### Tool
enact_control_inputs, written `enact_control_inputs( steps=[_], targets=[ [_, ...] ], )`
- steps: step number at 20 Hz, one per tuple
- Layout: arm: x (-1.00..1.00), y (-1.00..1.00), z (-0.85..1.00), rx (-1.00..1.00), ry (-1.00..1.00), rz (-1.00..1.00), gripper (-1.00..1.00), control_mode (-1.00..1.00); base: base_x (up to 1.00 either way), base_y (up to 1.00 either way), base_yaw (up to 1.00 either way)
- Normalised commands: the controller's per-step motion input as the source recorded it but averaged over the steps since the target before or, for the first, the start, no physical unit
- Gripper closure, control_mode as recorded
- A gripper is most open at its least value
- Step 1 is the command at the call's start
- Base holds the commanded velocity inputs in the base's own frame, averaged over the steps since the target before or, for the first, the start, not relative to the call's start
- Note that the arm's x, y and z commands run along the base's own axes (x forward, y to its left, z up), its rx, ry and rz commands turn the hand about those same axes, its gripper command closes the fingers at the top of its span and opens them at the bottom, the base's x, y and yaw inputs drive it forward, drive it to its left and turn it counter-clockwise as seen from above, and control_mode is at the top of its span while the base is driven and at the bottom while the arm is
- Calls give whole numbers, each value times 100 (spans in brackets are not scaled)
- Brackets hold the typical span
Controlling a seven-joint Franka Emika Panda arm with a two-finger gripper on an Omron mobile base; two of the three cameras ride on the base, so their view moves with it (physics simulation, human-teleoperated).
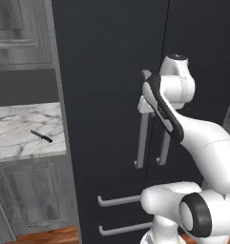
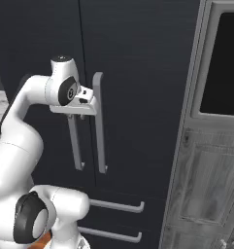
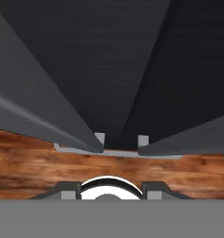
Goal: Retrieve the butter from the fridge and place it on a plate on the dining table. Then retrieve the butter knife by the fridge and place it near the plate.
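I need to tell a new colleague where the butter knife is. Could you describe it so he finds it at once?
Start from the tall dark fridge with its long grey handles. To its left, in the left base view, a white-and-grey marble counter sits above grey wood-grain cabinets. The butter knife lies flat on that counter near the fridge side: slim, dark, and the only object seen there.

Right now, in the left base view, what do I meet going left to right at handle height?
Marble counter → butter knife → left fridge door → left door handle → right door handle → robot arm.
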Motion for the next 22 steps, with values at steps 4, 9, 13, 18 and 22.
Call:
enact_control_inputs(
  steps=[4,9,13,18,22],
  targets=[
    [-8,0,0,0,0,0,-100,100,-23,-7,0],
    [0,0,0,0,0,0,-100,100,-60,-32,-4],
    [0,0,0,0,0,0,-100,100,-25,-34,-10],
    [0,0,0,0,0,0,-100,100,16,-2,0],
    [0,0,0,0,0,0,-100,100,68,-27,-9]
  ],
)
